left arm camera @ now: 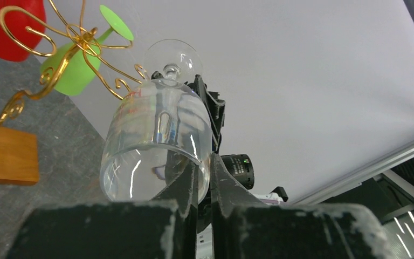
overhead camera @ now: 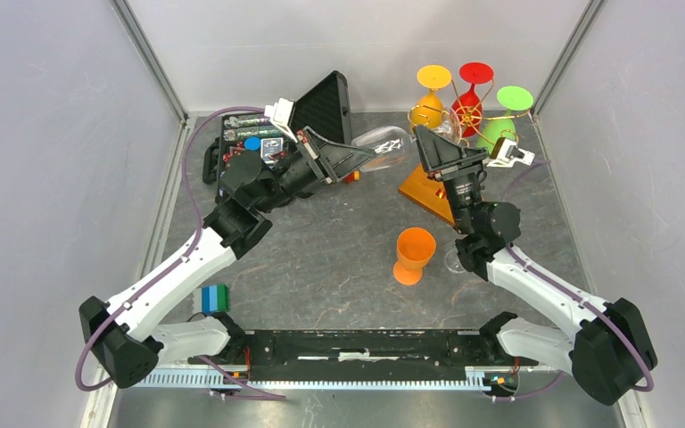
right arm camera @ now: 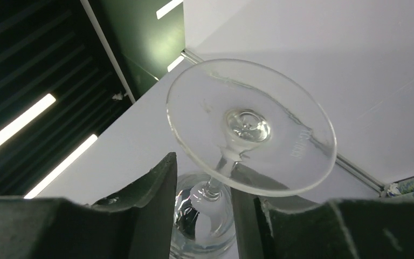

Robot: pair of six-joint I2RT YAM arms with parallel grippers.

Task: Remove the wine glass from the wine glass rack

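A clear glass wine glass (overhead camera: 391,145) lies on its side in the air above the bench (overhead camera: 321,259), held between the two arms. It is at 9 o'clock from the thin gold wire wine glass rack (overhead camera: 466,111) with curled arms. Its foot points toward the rack and sits just beside the nearest curl; I cannot tell whether they touch.

The left gripper (left arm camera: 205,167) is pinched on the wall of the bowl at its rim, one finger inside and one outside. The right gripper (right arm camera: 202,178) straddles the stem just under the foot with its fingers apart, and a gap shows on one side of the stem.

The rack stands at 1 o'clock on the bench on a flat orange-brown wooden base (overhead camera: 426,192). A yellow plastic glass (overhead camera: 432,85), a red one (overhead camera: 474,80) and a green one (overhead camera: 508,107) hang upside down from it. A black foam-lined case (overhead camera: 321,105) sits open at 11 o'clock. An orange plastic goblet (overhead camera: 413,254) stands upright at 6 o'clock from the wooden base.
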